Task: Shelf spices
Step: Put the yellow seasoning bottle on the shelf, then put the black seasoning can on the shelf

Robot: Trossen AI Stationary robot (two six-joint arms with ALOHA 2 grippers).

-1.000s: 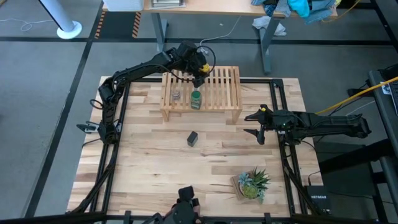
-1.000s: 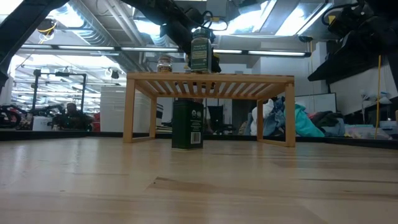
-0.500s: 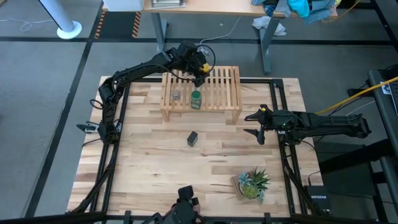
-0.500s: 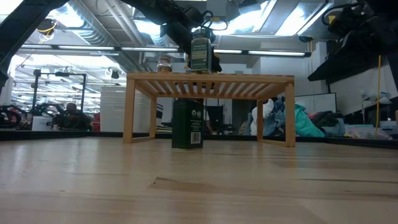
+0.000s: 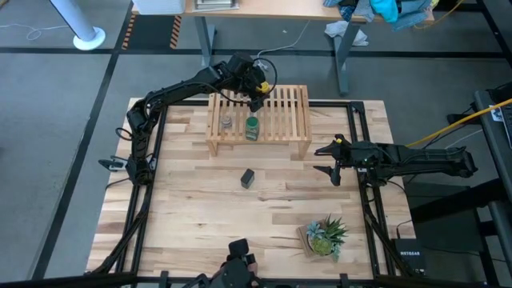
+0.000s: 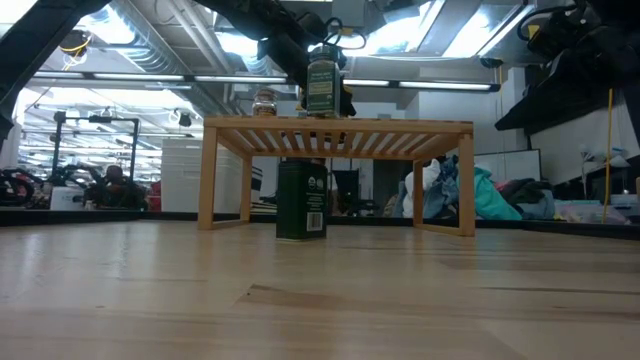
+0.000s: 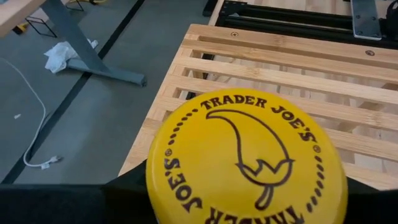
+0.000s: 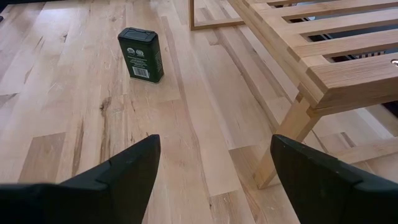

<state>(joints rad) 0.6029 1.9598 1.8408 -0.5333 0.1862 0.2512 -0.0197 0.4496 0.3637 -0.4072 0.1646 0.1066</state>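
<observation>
Shelf [image 5: 280, 120] slats carry two jars — left gripper [image 5: 258, 90] grasps yellow-lidded jar [image 7: 245, 158]; right gripper [image 5: 322, 158] spread.

Shelf [image 5: 280, 120]: placed at the far middle of the table [image 5: 192, 232], with two jars [image 5: 227, 122] [image 5: 252, 127] set side by side on its left half, near the front edge. A tin [image 5: 248, 178] is stood on the tabletop before the shelf; a potted plant [image 5: 323, 237] is set at the near right. A third jar [image 7: 245, 158] is held over the shelf's far edge by the left gripper [image 5: 254, 94], the right gripper [image 5: 326, 159] being kept right of the tin.
</observation>
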